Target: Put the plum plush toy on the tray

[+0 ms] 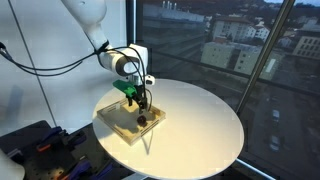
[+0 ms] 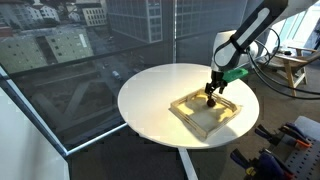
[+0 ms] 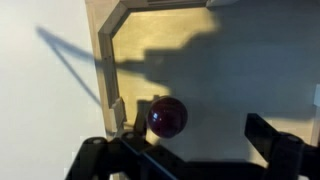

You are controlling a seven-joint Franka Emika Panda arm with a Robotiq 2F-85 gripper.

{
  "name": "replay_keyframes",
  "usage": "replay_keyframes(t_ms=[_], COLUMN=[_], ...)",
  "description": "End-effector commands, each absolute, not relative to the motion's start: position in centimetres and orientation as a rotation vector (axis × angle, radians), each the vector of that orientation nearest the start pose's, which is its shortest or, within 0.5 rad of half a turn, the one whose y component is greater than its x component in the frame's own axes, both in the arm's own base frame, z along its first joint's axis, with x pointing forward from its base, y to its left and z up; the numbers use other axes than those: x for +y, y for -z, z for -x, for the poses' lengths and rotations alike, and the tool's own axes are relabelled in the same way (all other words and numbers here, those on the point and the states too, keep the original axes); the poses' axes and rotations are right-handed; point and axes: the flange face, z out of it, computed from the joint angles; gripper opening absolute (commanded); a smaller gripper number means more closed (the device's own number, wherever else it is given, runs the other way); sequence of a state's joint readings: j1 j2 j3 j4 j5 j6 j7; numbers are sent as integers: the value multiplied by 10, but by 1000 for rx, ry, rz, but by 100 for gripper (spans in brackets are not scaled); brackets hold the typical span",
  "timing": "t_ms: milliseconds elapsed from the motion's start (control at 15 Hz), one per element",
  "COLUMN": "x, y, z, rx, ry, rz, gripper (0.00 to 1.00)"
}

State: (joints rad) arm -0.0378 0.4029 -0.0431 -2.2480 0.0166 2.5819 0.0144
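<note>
Plum plush toy point(image 3: 167, 117) located on tray point(image 3: 103, 60) floor, close to side rim. Gripper point(image 3: 190, 150) positioned over toy, jaws spread wide, toy not clamped. Tray seated on round white table point(image 1: 200, 120), near edge.

The arm point(image 1: 85, 15) leans in over the worktop point(image 1: 200, 120) from its near edge, wrist bent downward. The gripper point(image 1: 143, 104) hangs vertical just inside that edge, fingers point(image 3: 275, 145) spread wide apart.
</note>
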Motion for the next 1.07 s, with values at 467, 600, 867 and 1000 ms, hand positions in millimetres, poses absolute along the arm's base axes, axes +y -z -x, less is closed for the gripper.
replay_keyframes(t_ms=[467,600,867,1000], x=[-58,-57,-56,-55], y=[-228,-237,-256,-265], z=[-521,-516,-504,-498], rx=[218,211,181,161], ry=[-98,-97,-67,-49], rz=[3117,3113,3111,3113], gripper=[100,100,100,100])
